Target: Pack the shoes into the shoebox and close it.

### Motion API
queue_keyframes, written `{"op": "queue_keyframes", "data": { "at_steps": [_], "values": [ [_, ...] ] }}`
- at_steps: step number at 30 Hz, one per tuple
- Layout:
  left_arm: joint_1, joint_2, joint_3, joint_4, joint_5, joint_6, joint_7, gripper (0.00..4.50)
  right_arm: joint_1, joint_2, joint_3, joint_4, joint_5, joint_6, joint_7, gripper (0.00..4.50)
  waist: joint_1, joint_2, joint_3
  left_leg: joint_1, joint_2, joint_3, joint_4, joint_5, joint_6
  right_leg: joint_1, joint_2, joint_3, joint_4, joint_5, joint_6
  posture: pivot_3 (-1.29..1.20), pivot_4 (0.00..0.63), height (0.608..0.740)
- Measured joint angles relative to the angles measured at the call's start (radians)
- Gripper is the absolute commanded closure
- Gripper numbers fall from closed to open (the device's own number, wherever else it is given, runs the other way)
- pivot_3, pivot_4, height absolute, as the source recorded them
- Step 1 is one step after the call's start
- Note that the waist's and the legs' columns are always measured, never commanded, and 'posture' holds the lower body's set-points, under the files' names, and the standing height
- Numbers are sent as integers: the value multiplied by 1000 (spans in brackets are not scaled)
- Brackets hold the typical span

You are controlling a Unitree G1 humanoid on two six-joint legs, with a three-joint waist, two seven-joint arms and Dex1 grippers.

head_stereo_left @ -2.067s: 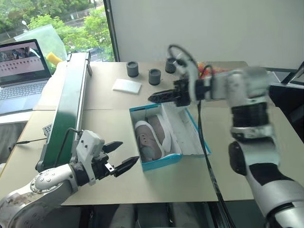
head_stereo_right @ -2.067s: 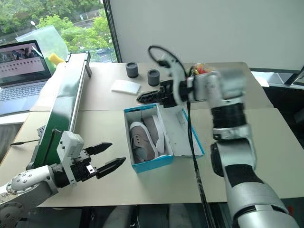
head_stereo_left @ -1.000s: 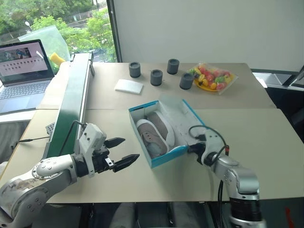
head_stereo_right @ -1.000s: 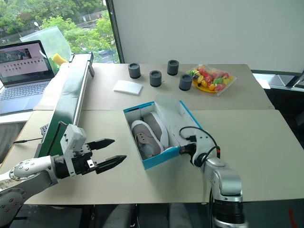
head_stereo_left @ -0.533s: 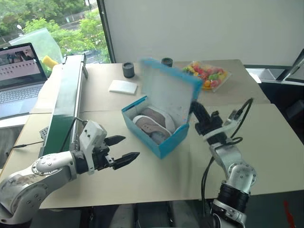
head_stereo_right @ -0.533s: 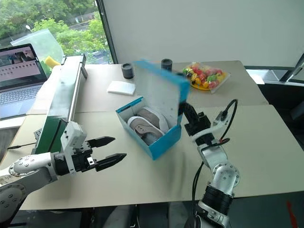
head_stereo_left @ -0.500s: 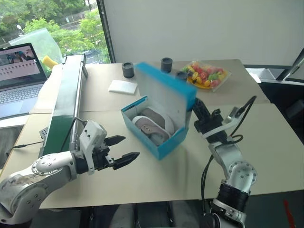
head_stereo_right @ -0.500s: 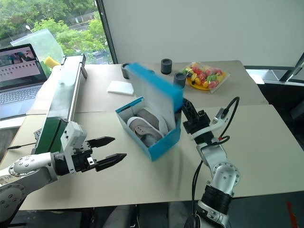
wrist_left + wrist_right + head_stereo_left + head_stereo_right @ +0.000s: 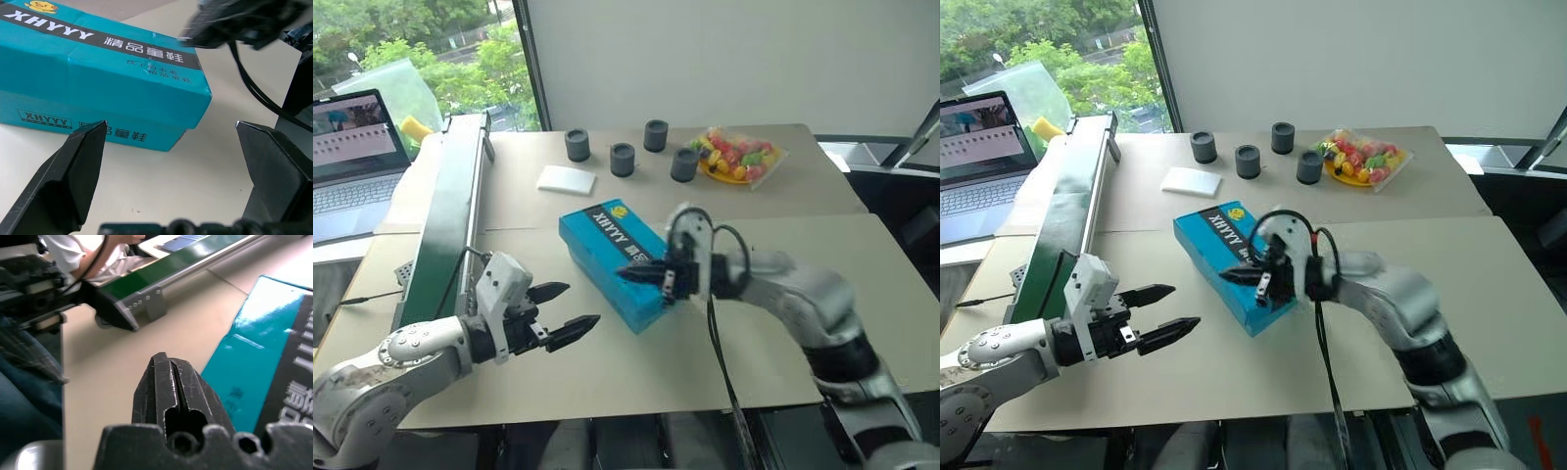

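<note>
Lid's down on the shoebox [image 9: 612, 257], so I reckon I'm on the closing step – my right gripper [image 9: 1234, 275], clenched tight and empty, sits over its top. My left gripper [image 9: 570, 311] waits spread wide, box just ahead. Next probably: press the lid flush – shoes are hidden inside

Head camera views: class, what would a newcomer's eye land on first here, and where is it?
The bright blue shoebox, lid down, lies angled at the middle of the table. The right tool, shut, rests over the box's near end, and the left tool, open, hovers apart from the box near the table's front edge. At the far side sit a colourful bag of sweets and four dark cylinders.
</note>
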Motion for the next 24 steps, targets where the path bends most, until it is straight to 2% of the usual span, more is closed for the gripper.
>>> {"op": "queue_keyframes", "data": {
  "at_steps": [5, 12, 17, 21, 24],
  "values": [
    [17, -13, 3, -16, -5, 0, 22, 0, -87, 105, 60, 183, -158, -110, -17, 4435, 19, -1, -1, -4, -2, -4, 0, 0, -1, -1, -4, -3, -2, 0, 2, 0, 150, 740],
    [50, -19, 27, -42, -12, 0, 69, 0, -120, 161, 196, 425, -346, -217, 39, 4435, 13, -1, -1, 2, -2, -5, 0, -1, -1, 2, -3, -2, -1, 1, 1, 0, 150, 740],
    [79, -31, 41, -66, -16, -1, 108, 0, -123, 188, 176, 519, -380, -275, 75, 4435, 10, -2, -2, 18, -1, -4, -1, -1, -1, 20, -2, -3, -3, -1, 0, 0, 150, 740],
    [93, -56, 51, -81, -16, -3, 148, 0, -110, 213, 134, 529, -382, -276, 91, 4435, 11, -3, -3, 19, -1, -4, -1, -1, -1, 20, -2, -3, -3, -1, 0, 0, 150, 740],
    [92, -91, 60, -83, -15, -17, 194, 0, -96, 249, 41, 530, -334, -230, 63, 4435, 9, -3, -3, 16, -1, -6, -2, -1, -1, 18, -2, -3, -2, -1, 0, 0, 150, 740]
  ]
}}
